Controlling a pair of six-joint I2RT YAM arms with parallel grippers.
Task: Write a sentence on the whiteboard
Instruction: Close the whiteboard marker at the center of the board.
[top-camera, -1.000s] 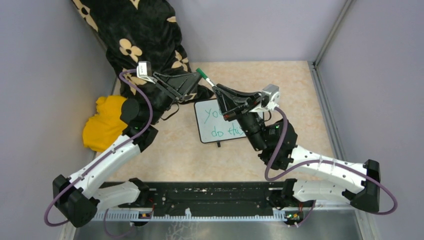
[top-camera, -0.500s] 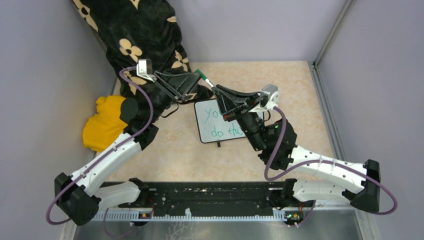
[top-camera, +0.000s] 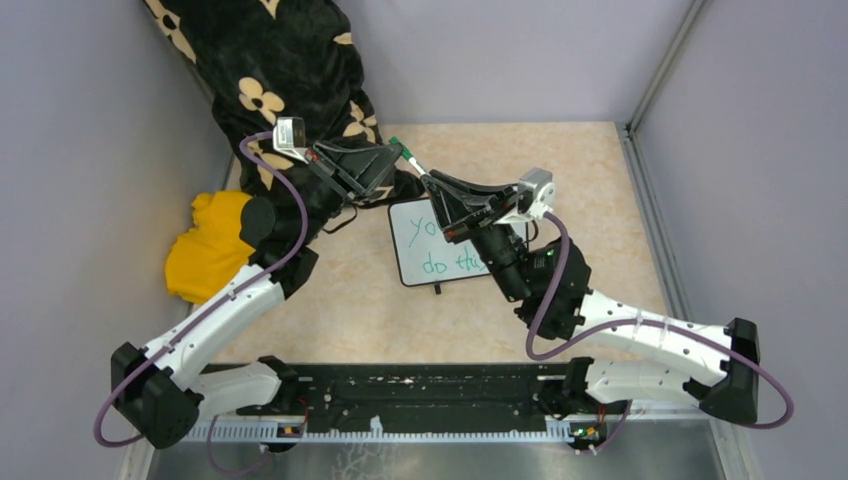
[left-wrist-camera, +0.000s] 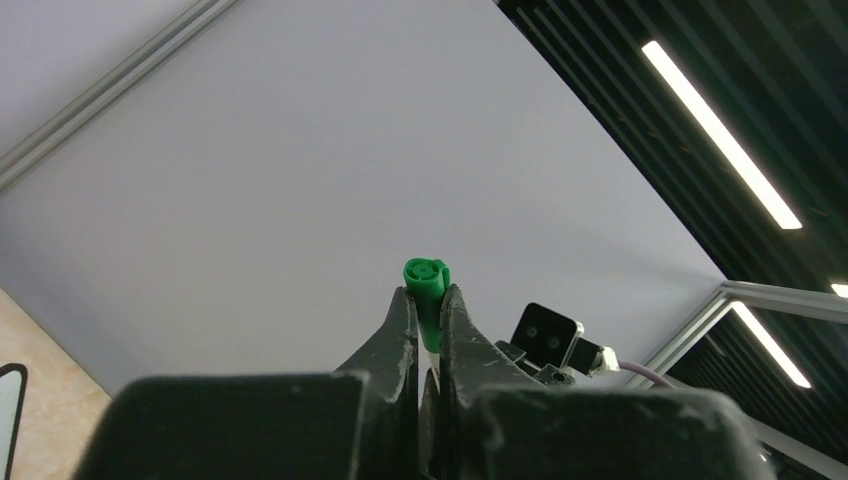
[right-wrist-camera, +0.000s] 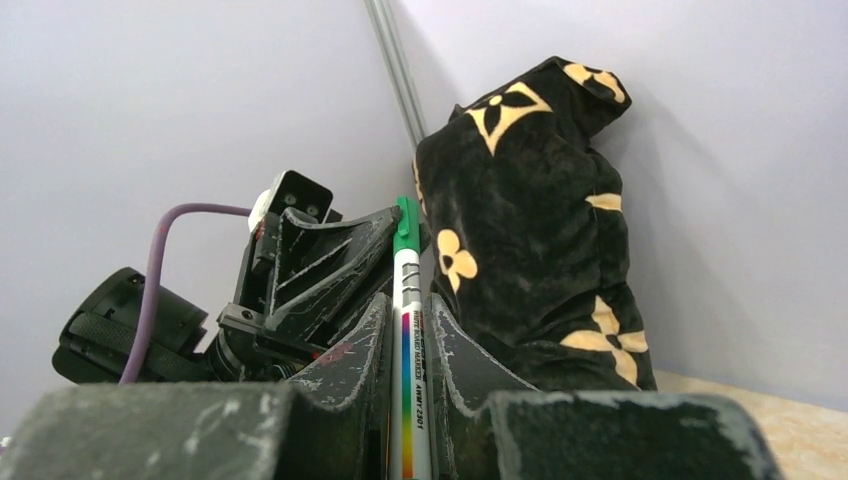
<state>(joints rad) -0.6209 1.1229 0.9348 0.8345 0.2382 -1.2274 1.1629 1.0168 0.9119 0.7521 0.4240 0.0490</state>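
Green handwritten sentence (top-camera: 445, 264) occupies the whiteboard (top-camera: 408, 250) in two lines. "You" and "do thi" are legible; the remainder is hidden under the right arm. The whiteboard rests on the beige table (top-camera: 580, 170), near its middle.

Right gripper (top-camera: 432, 182) is clamped on the white barrel of a marker (top-camera: 414, 160). In the right wrist view the barrel, with its rainbow label, sits between both fingers (right-wrist-camera: 370, 345).

Left gripper (top-camera: 393, 158) is closed on the marker's green cap (left-wrist-camera: 428, 285). In the left wrist view both fingers (left-wrist-camera: 400, 330) press against the cap's sides, its end projecting beyond them.

The marker is aloft between the two grippers, beyond the whiteboard's far left corner.

A black plush fabric (top-camera: 280, 80) with cream flower motifs lies at the far left. A yellow cloth (top-camera: 205, 245) lies just beside it, by the left wall.
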